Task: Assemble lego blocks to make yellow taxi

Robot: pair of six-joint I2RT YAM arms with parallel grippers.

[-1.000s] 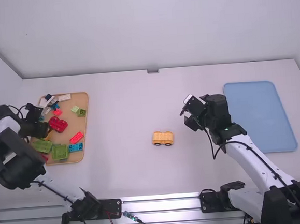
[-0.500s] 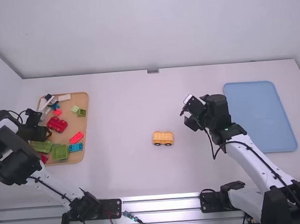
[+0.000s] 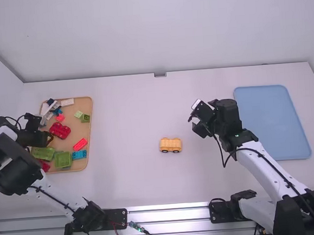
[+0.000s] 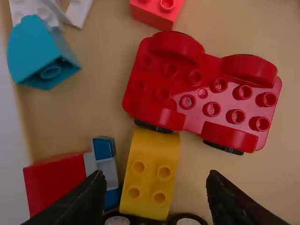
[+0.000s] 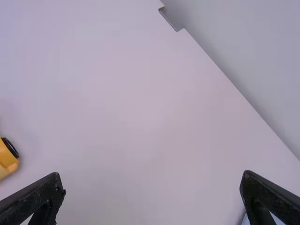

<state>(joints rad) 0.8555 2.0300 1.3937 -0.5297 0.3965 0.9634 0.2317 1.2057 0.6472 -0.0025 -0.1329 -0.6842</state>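
- The left gripper (image 3: 49, 139) was over the tan tray (image 3: 90, 120), its pincer spread, with no block pinched.
- A yellow block (image 4: 149, 173), four studs showing, lay in the tray between those parted fingers in the left wrist view.
- One end of it met the edge of a red wheeled base (image 4: 201, 93); whether they touched, one could not tell.
- The task's yellow wheeled base (image 3: 170, 145) sat on the white table (image 3: 134, 179), between the tan tray and the right gripper (image 3: 194, 125).
- The right gripper hung above the table, its pincer spread too and holding nothing.
- A large green block (image 3: 63, 159) and a light blue one (image 3: 79, 154) lay side by side in the tan tray.
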